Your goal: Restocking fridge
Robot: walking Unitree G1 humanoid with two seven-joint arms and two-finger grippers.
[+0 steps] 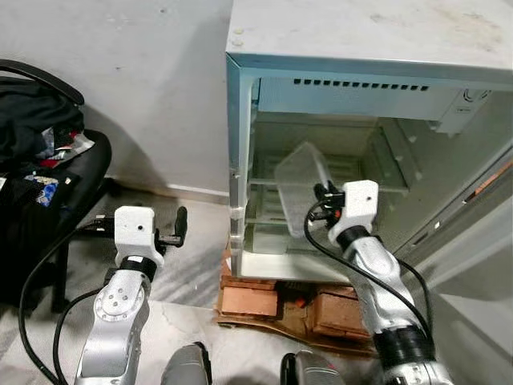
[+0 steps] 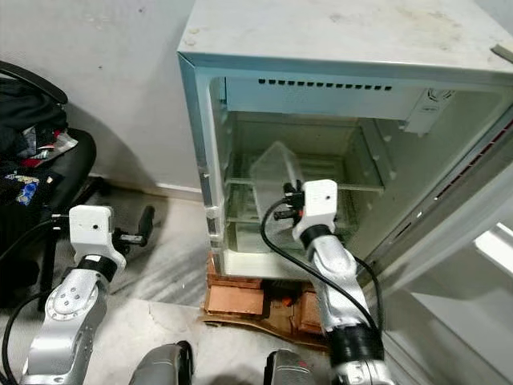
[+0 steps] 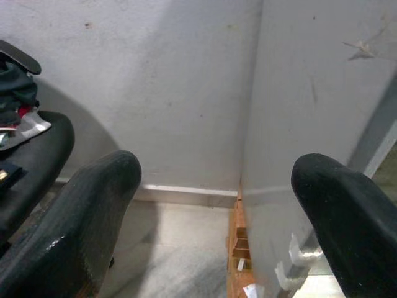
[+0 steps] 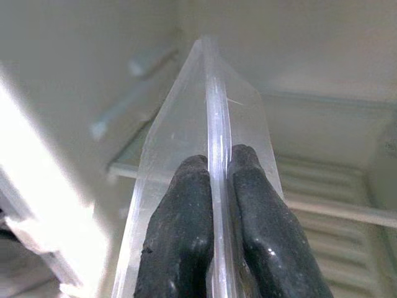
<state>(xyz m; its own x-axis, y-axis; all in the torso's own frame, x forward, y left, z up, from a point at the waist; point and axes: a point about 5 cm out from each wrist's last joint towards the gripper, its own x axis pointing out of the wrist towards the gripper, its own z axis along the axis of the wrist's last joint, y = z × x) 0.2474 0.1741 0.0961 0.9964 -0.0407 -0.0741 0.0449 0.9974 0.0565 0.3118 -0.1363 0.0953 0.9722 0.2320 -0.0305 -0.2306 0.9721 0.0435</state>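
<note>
Small white fridge (image 1: 240, 144) standing open at centre frame, propped on orange-brown bricks (image 1: 250, 298), door swung out to the right edge. Right gripper (image 4: 214, 214) reaching into the cavity, black fingers (image 4: 180, 236) pinched tight on the rim of a clear plastic box-shaped container (image 1: 300, 180). Container held tilted, hanging in mid-frame just in front of the glass shelf (image 1: 353, 180), not yet resting on anything. Shelves inside looking bare. Left gripper (image 3: 217, 205) hovering low at lower left beside the fridge's outer wall, fingers spread wide apart, gripping nothing. Black chair piled with clothes (image 1: 40, 152) at far left. Step in hand, by the look of it: carrying the container in for placement. Next up, probably: levelling it, easing it further onto the shelf, then releasing.
</note>
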